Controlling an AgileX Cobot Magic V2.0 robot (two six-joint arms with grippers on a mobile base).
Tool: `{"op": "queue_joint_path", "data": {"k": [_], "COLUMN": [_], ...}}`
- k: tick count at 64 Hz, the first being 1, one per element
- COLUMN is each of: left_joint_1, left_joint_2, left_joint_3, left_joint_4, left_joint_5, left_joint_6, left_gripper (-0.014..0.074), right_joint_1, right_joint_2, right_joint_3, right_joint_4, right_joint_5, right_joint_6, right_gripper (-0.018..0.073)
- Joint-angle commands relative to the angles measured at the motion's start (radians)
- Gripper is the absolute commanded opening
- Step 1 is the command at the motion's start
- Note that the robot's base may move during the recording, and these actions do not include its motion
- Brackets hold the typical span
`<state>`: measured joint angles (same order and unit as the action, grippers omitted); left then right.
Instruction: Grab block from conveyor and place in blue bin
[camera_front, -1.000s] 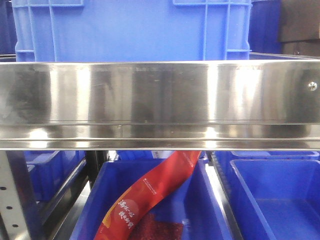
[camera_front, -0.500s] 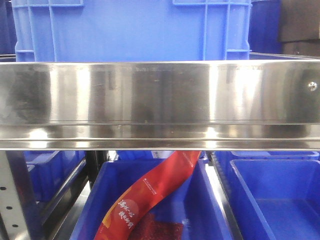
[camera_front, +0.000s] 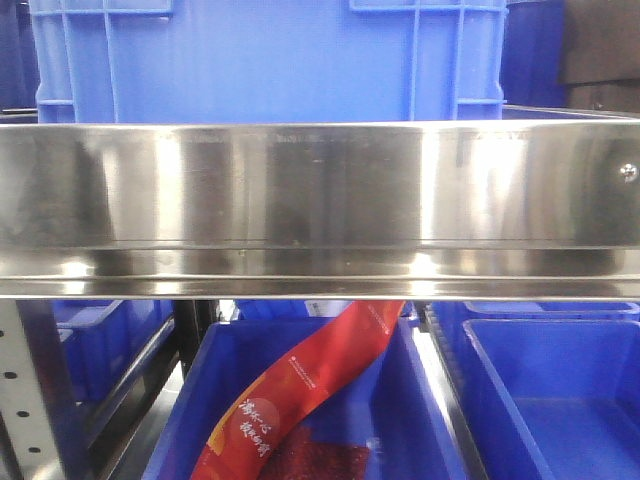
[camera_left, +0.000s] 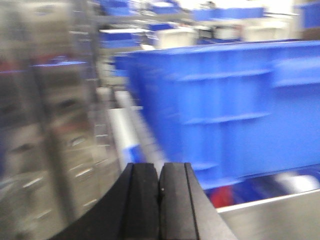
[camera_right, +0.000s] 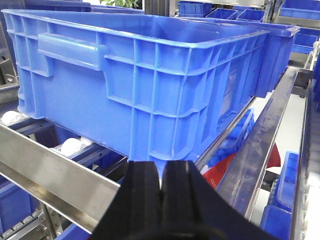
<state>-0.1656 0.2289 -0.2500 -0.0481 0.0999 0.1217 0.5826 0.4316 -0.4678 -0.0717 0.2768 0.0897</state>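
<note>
The block and the conveyor are out of view in every frame. A large blue bin (camera_right: 150, 75) sits on a roller shelf in the right wrist view; its side also shows in the front view as the blue bin (camera_front: 270, 60) and, blurred, in the left wrist view as the blue bin (camera_left: 235, 105). My right gripper (camera_right: 161, 170) is shut with nothing between its black fingers, just in front of the bin's near corner. My left gripper (camera_left: 160, 172) is shut and empty too, to the left of the bin.
A shiny steel rail (camera_front: 320, 210) spans the front view below the bin. Under it stand open blue bins (camera_front: 550, 400), one holding a red packet (camera_front: 300, 390). White rollers (camera_right: 70, 146) carry the bin. Further blue bins (camera_right: 295, 10) fill racks behind.
The front view has shifted very slightly, with the bin and lower bins sliding a few pixels to the right. Nothing else differs.
</note>
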Motion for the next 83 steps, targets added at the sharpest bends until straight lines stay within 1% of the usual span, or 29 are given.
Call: {"op": "queue_joint_path", "data": {"k": [1, 10, 13, 16, 19, 21, 25, 83], "left_joint_1": [0.082, 0.184, 0.203, 0.212, 0.212, 0.212, 0.212, 0.212], "left_joint_2": [-0.094, -0.225, -0.229, -0.229, -0.229, -0.229, -0.229, -0.229], "left_joint_3": [0.070, 0.184, 0.225, 0.250, 0.250, 0.250, 0.250, 0.250], "left_joint_4": [0.005, -0.005, -0.015, -0.023, -0.023, -0.023, -0.023, -0.023], "left_joint_5": [-0.013, -0.013, -0.015, -0.042, -0.070, -0.031, -0.015, -0.015], "left_joint_6": [-0.002, -0.002, -0.002, -0.002, -0.002, -0.002, -0.002, -0.002], "left_gripper": [-0.0111, -0.0111, -0.0111, -0.0111, -0.0111, -0.0111, -0.0111, -0.0111], "right_joint_1": [0.000, 0.000, 0.000, 0.000, 0.000, 0.000, 0.000, 0.000], "right_joint_2": [-0.007, -0.007, -0.007, -0.007, -0.007, -0.007, -0.007, -0.007], "right_joint_3": [0.003, 0.003, 0.003, 0.003, 0.003, 0.003, 0.003, 0.003], "right_joint_4": [-0.010, -0.010, -0.010, -0.010, -0.010, -0.010, -0.010, -0.004], "right_joint_5": [-0.023, -0.023, -0.023, -0.023, -0.023, -0.026, -0.024, -0.024], "right_joint_6": [-0.005, -0.005, -0.005, -0.005, -0.005, -0.005, -0.005, -0.005], "right_gripper": [-0.0162, -0.0162, -0.0162, -0.0162, -0.0162, -0.0162, -0.0162, -0.0162]}}
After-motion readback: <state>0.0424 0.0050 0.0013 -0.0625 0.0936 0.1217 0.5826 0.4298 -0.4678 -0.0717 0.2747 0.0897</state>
